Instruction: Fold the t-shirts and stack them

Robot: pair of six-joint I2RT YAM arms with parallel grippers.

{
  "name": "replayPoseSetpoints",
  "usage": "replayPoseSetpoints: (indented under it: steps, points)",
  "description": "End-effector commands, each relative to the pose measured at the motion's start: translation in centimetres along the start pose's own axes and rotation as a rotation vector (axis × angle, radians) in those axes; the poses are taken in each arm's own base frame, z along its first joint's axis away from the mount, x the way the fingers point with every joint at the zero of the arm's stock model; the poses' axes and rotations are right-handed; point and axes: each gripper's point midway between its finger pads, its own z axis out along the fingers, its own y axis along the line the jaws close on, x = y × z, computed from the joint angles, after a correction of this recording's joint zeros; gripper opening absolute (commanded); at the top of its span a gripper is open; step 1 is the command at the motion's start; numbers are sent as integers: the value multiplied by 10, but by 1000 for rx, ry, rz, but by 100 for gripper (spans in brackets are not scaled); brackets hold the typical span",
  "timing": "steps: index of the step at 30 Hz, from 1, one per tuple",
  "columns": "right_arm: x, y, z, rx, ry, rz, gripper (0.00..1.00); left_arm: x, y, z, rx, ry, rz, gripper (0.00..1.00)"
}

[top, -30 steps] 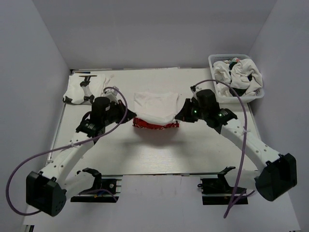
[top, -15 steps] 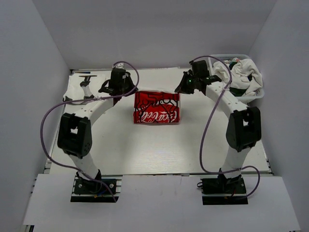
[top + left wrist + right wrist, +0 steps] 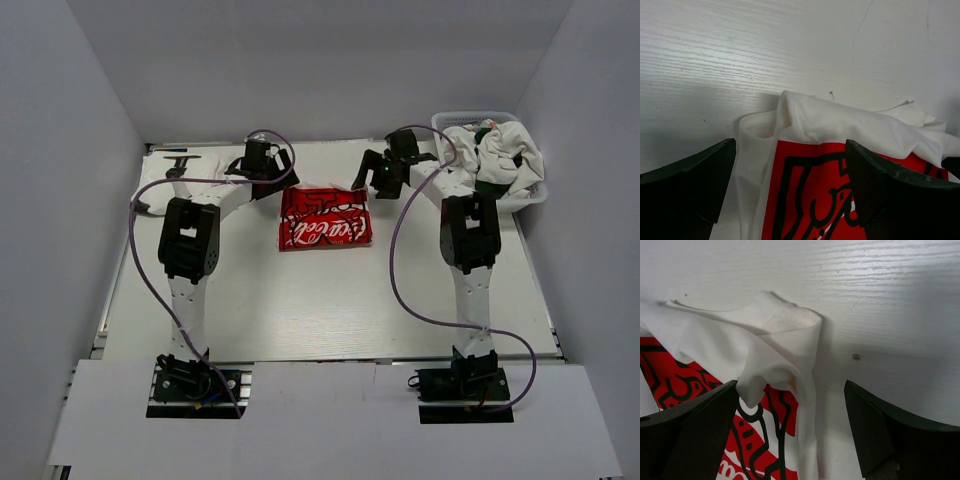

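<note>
One t-shirt (image 3: pixel 325 220) lies folded at the back middle of the table, its red print with white lettering facing up. My left gripper (image 3: pixel 280 172) hovers over its far left corner, jaws open and empty. In the left wrist view the t-shirt's white edge and red print (image 3: pixel 810 150) lie between the spread fingers (image 3: pixel 690 180). My right gripper (image 3: pixel 372 172) is open over the far right corner. There a raised white fold of the t-shirt (image 3: pixel 770 355) sits beside the left finger (image 3: pixel 690 430), with no grip on it. More crumpled t-shirts (image 3: pixel 495 155) fill the basket.
The white lattice basket (image 3: pixel 441 126) stands at the back right, close to the right arm. A white folded t-shirt with a dark print lies at the back left. Both arms stretch far out from their bases to the table's back.
Both arms carried the shirt's near edge away to the far edge, folding it over so that the red print faces up. Both grippers then opened and let go of the cloth.
</note>
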Motion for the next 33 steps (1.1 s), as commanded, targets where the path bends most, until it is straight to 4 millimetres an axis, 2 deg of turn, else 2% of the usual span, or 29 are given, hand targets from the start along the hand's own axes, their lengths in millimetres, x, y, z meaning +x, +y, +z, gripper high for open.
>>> replayPoseSetpoints:
  steps: [1,2,3,4,5,6,7,9,10,11,14,15,16,17,19,20,21,23,24,25,26,27,28,29,30,31,33]
  points:
    - [-55,47,-49,-109,-170,-122,90,-42,-21,-44,53,-95,21,100]
    - [-44,44,-56,-97,-164,-126,90,-44,-23,-50,63,-110,22,100]
    - [-45,47,-61,-112,-188,-136,90,-42,-21,-57,62,-110,33,100]
    - [-49,55,-81,-129,-222,-150,90,-27,-12,-58,44,-81,48,100]
    - [-46,57,-85,-136,-228,-149,90,-30,-17,-69,68,-93,62,100]
    - [-26,39,-77,-99,-208,-129,90,-24,-18,-72,87,-73,73,100]
    - [-34,50,-100,-113,-263,-152,90,-4,-14,-73,87,-28,95,100]
    - [-20,38,-98,-93,-255,-180,90,7,-12,-80,101,2,112,100]
    - [-13,49,-103,-150,-234,-235,90,24,-7,-77,92,32,116,100]
    - [-6,61,-104,-211,-207,-254,90,24,-10,-80,112,28,117,100]
    - [9,67,-86,-255,-132,-277,90,23,-32,-83,237,23,138,100]
    - [12,71,-81,-263,-120,-276,90,19,-45,-87,299,22,137,100]
    - [8,80,-80,-292,-127,-283,90,17,-50,-83,326,15,141,100]
    - [14,74,-62,-282,-93,-265,90,24,-56,-78,350,36,137,100]
    - [-3,87,-62,-314,-104,-251,90,22,-66,-74,400,43,132,100]
    - [8,79,-38,-306,-59,-228,90,23,-65,-65,396,50,130,100]
    - [-6,86,-38,-320,-88,-220,90,24,-65,-60,394,54,130,100]
    - [-27,87,-19,-326,-132,-160,90,34,-62,-52,398,94,115,100]
    - [-38,80,-7,-317,-168,-136,90,40,-59,-43,389,110,111,100]
    - [-61,93,-11,-349,-232,-102,90,45,-55,-38,382,123,108,100]
    - [-73,86,-1,-328,-278,-82,90,40,-51,-34,376,116,102,98]
    - [-75,76,13,-304,-282,-58,90,44,-49,-31,371,125,100,98]
    - [-96,83,7,-304,-325,-44,90,45,-40,-23,356,132,89,97]
    - [-101,75,12,-264,-329,-2,90,48,-38,-21,345,151,74,95]
    - [-95,53,35,-225,-303,28,90,50,-36,-22,339,161,71,94]
    - [-110,52,30,-227,-326,38,90,48,-31,-16,303,148,81,92]
    - [-103,39,32,-229,-267,68,90,51,-25,-17,273,169,82,92]
